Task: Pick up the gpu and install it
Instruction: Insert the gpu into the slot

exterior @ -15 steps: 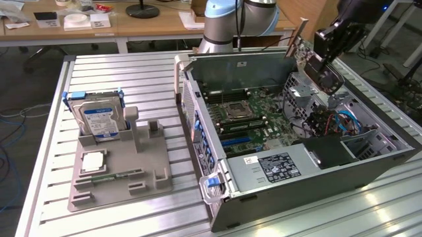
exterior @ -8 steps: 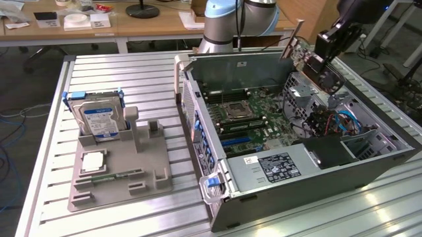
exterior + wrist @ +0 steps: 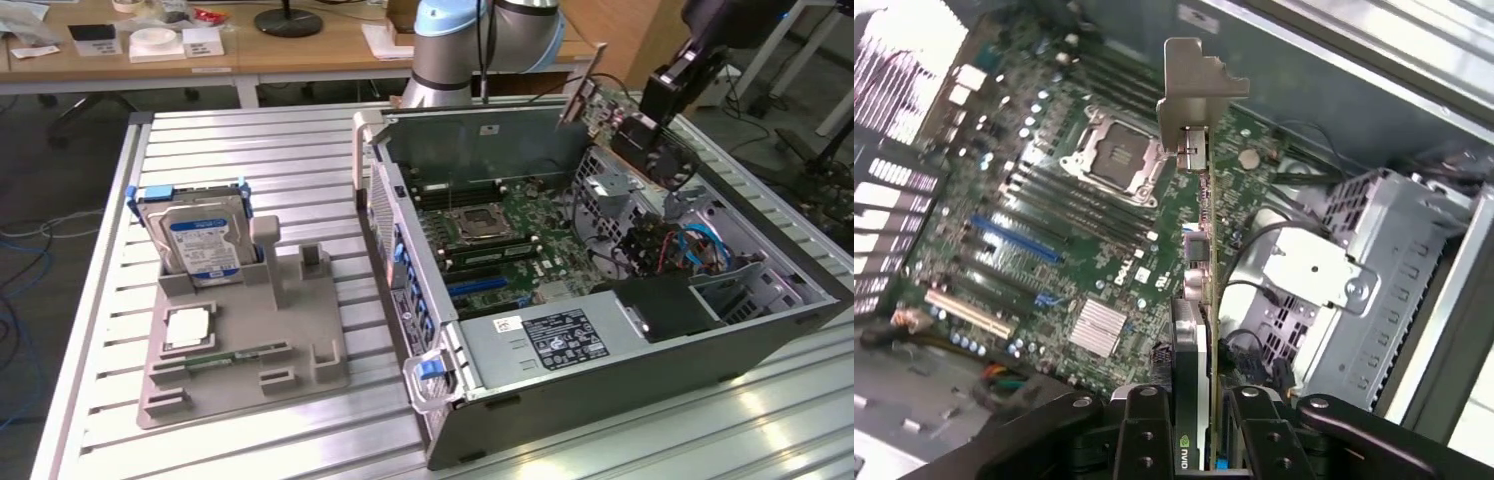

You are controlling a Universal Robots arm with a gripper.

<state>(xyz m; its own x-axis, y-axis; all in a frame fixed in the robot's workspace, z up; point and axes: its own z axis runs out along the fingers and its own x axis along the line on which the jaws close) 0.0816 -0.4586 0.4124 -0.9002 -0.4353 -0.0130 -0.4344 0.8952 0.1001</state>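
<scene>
While the claw [image 3: 1199,445] is clenched on the gpu [image 3: 1202,260], with its 2 fingers [image 3: 1144,440] pressing the 2 faces of the card, the card hangs edge-on above the open computer case [image 3: 627,375] and is not yet in any slot. Its silver bracket [image 3: 1196,85] points away from the claw, well ahead of the fingertips, and the motherboard [image 3: 1084,230] lies beyond it.

I judge that the main danger comes from the grip on only the middle part of the card. The bracket end is long, so a small tilt at the claw becomes a large error at the bracket.

The metal drive cage [image 3: 1354,290] and some black cables [image 3: 1254,295] stand just beside the card, on 1 side of the claw's line. A drift toward them could catch the bracket or pull a cable.

The blue slot [image 3: 1014,238] lies on the other side, apart from the card's line. If the card goes down without correct alignment, its edge connector could hit the board near the CPU socket [image 3: 1112,155], or the card could slip between the fingers.
</scene>
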